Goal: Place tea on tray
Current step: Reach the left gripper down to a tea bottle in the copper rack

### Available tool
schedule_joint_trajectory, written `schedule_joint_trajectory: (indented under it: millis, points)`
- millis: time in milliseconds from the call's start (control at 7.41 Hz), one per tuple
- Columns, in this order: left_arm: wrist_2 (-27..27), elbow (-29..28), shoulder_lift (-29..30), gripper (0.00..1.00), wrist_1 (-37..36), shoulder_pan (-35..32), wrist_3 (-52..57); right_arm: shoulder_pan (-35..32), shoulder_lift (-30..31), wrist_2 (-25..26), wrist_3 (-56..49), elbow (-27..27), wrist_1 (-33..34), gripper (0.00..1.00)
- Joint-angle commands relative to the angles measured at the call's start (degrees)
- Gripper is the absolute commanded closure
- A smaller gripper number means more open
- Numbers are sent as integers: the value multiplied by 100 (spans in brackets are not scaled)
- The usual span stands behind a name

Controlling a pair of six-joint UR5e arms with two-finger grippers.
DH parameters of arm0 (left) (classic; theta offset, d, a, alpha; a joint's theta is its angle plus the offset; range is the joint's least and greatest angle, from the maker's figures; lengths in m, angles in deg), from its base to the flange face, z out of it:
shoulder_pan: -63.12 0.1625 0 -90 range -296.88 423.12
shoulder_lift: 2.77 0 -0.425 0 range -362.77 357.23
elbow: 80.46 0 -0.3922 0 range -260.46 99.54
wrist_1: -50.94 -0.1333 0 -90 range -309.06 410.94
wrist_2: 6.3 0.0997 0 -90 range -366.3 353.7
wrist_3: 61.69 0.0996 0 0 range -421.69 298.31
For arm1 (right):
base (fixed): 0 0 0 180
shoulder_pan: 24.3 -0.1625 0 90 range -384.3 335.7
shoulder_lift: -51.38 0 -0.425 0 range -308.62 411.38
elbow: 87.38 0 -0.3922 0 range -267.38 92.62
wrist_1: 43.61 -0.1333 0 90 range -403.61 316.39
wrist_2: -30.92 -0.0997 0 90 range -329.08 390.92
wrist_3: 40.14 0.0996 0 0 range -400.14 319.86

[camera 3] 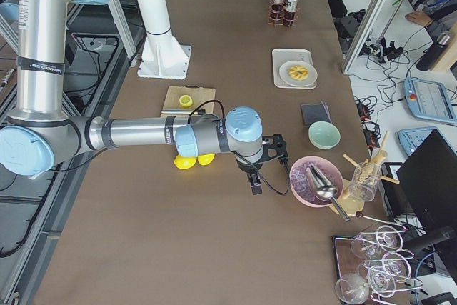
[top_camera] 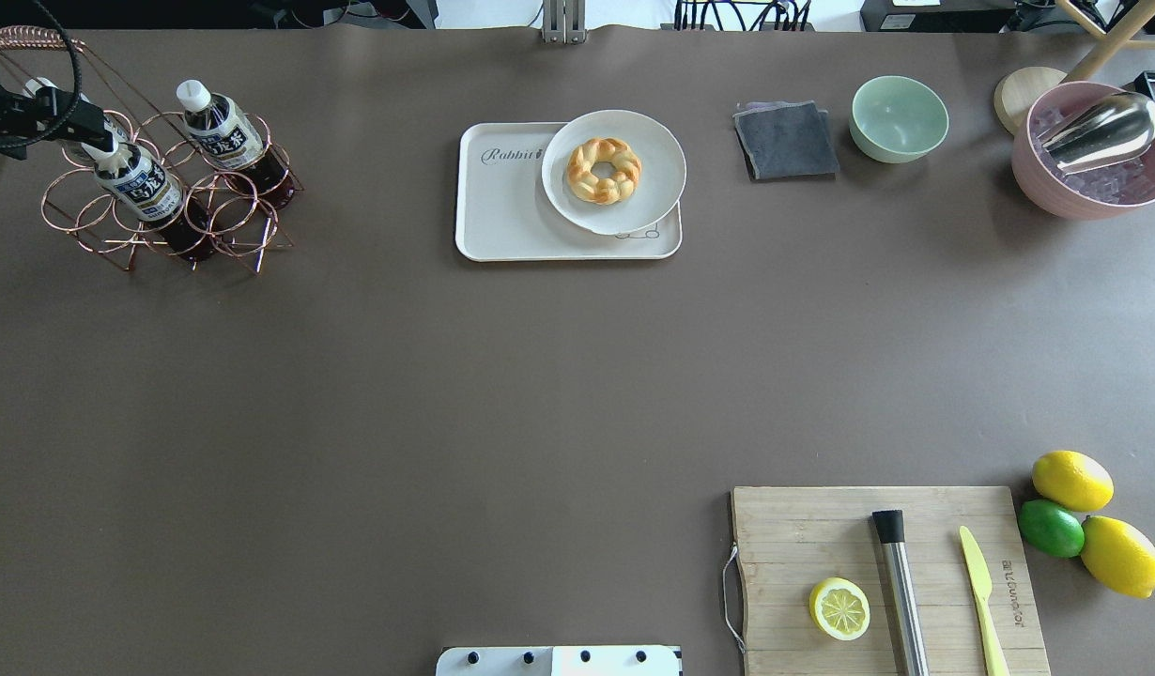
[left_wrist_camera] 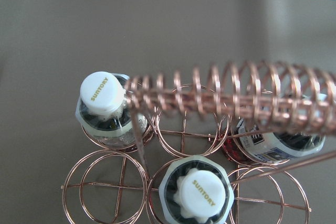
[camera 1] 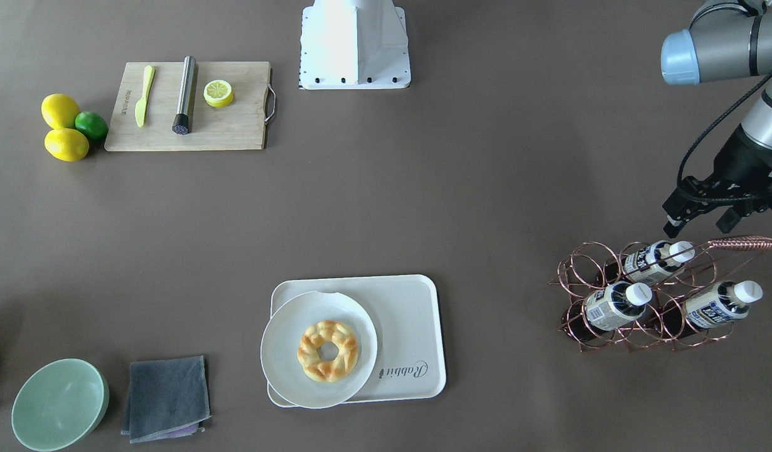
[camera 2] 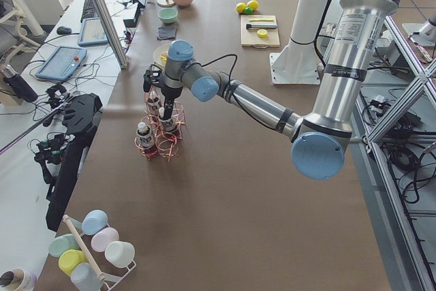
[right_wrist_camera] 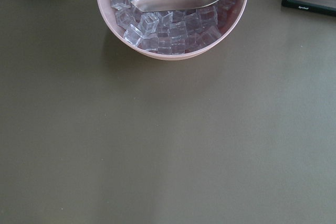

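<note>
Three tea bottles stand in a copper wire rack point(camera 1: 637, 295): in the front view, one at the back and two in front. In the left wrist view two white caps point(left_wrist_camera: 102, 93) point(left_wrist_camera: 202, 192) face the camera and the rack's coiled handle point(left_wrist_camera: 236, 95) crosses in front. My left gripper point(camera 1: 701, 223) is open and empty, just above and behind the back bottle, not touching it. The cream tray point(camera 1: 411, 314) sits mid-table, its left part covered by a white plate point(camera 1: 285, 351) with a doughnut. My right gripper point(camera 3: 255, 176) shows only in the exterior right view; it is open and empty.
A wooden cutting board point(top_camera: 822, 535) holds a lemon half, a metal muddler and a yellow knife, with two lemons and a lime point(top_camera: 1052, 528) beside it. A green bowl point(top_camera: 900, 117), a grey cloth point(top_camera: 786, 141) and a pink bowl of ice with a scoop point(right_wrist_camera: 173, 24) stand at the far right.
</note>
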Motion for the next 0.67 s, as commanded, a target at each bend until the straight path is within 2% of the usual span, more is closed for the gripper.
schedule_joint_trajectory:
  millis: [0,270,405,540]
  points:
    - [-3,-364,276,4,34,122,8,9,4,-1,14,17,0,0]
    - [-11,-417,311,6,51,123,17,9,4,-1,14,18,0,0]
    - [-11,-426,311,15,52,123,26,18,4,-1,14,18,0,0]
    - [-11,-426,311,33,52,123,17,18,4,-1,6,35,0,0]
